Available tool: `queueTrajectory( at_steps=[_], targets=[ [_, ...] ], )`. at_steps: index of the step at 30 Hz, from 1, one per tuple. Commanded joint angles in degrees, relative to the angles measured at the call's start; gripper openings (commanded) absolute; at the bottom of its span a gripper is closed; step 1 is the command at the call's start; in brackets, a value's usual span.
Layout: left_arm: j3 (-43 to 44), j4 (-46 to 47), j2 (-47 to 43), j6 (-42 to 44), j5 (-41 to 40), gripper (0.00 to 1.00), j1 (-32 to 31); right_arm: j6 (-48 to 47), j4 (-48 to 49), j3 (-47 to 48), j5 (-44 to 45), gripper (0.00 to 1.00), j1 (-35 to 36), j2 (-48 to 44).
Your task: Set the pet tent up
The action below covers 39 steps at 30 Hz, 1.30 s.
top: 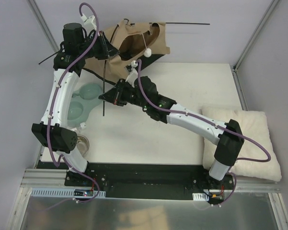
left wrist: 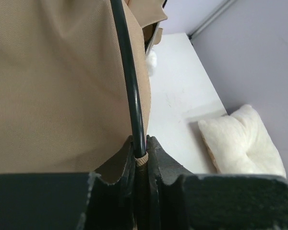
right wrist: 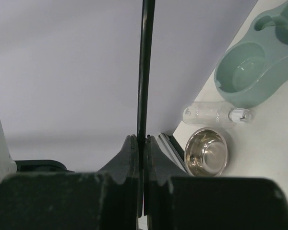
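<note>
Pet tent [top: 134, 43] far on white table [top: 182, 81], grey walls [top: 9, 96]; I count one cushion [top: 245, 139] right of tent; left gripper [left wrist: 141, 143], right gripper [right wrist: 143, 140] pinching black pole [right wrist: 145, 72].

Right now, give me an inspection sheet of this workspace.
Surface: white table, no spills seen.
Job's things: pet tent slumped at the far edge, not erected; white pom-pom hangs at its opening.
Clutter: teal feeder, clear bottle, steel bowl at left; cream cushion at right.
Grippers: left gripper and right gripper each shut on a black pole.
Cables: purple cables run along both arms.
Surroundings: grey enclosure walls.
</note>
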Motion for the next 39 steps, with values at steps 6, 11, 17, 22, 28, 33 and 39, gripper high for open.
queueTrajectory(
  at_steps=[6,11,17,22,28,33,39],
  targets=[
    [0.95,2.81,0.32,5.53,4.92,0.00,-5.06,3.61,5.34,-2.45,8.02,0.00,0.10,-5.81],
    [1.65,2.90,2.78,5.88,4.67,0.16,-7.08,4.57,7.80,-6.67,11.19,0.00,-0.26,-8.09],
    [5.86,2.90,5.51,5.26,4.84,0.59,-7.34,11.16,15.44,-13.52,14.53,0.00,-2.19,-10.99],
    [11.04,3.43,6.48,4.39,3.88,0.74,-7.34,15.99,19.05,-15.90,17.69,0.00,-3.15,-11.79],
    [11.76,6.15,3.41,4.39,-0.34,0.85,-7.34,19.95,20.02,-16.26,19.54,0.00,-4.12,-12.58],
    [5.10,8.44,-3.17,7.45,-7.09,0.99,-7.26,23.72,20.11,-15.47,18.93,0.00,-5.26,-12.49],
    [-22.20,18.16,-20.56,5.54,-25.81,0.99,-4.10,26.72,17.30,-11.52,18.49,0.00,-6.58,-12.41]
  ],
)
